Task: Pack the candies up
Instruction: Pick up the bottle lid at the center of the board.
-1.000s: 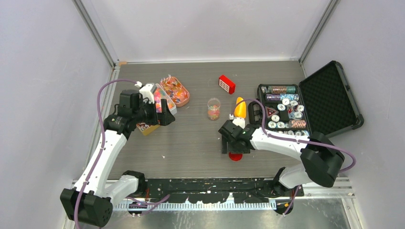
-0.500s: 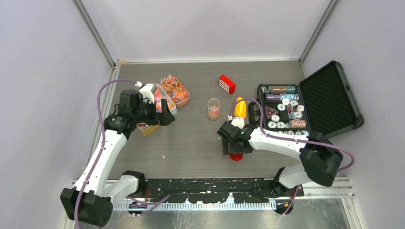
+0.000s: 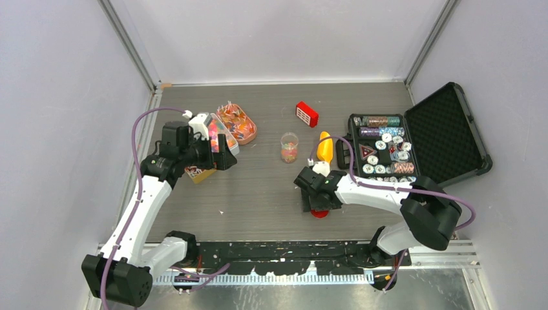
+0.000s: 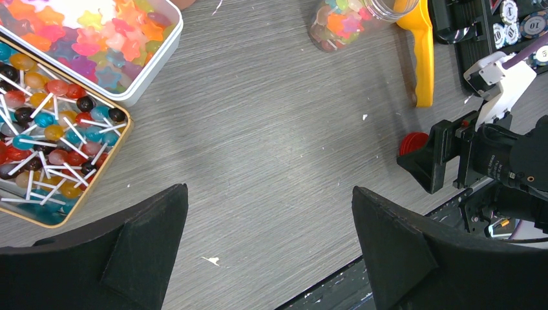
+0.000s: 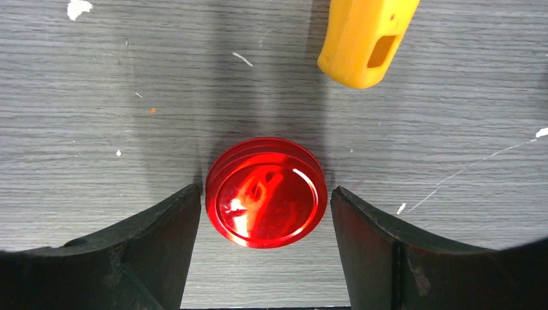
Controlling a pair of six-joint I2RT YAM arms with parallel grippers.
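Observation:
The candies show as star gummies in a white tin [image 4: 139, 77], lollipops in a gold tin [image 4: 97, 161], and a mix in a small clear jar [image 3: 289, 149] [image 4: 336, 22]. A yellow scoop [image 3: 325, 147] [image 5: 365, 39] lies right of the jar. My left gripper [image 3: 223, 155] [image 4: 269, 189] hovers open over bare table beside the tins, holding nothing. My right gripper [image 3: 316, 203] [image 5: 265, 188] stands open low over the table, straddling a red round lid [image 5: 266, 192] [image 3: 318, 212]. A narrow gap shows on each side of the lid.
A small red box with white stripes [image 3: 306, 113] sits behind the jar. An open black case [image 3: 446, 132] holding poker chips lies at the right, close to the right arm. The table's near edge is a short way in front of the red lid.
The right gripper has crept slightly to the left around the red lid. The left arm has not moved.

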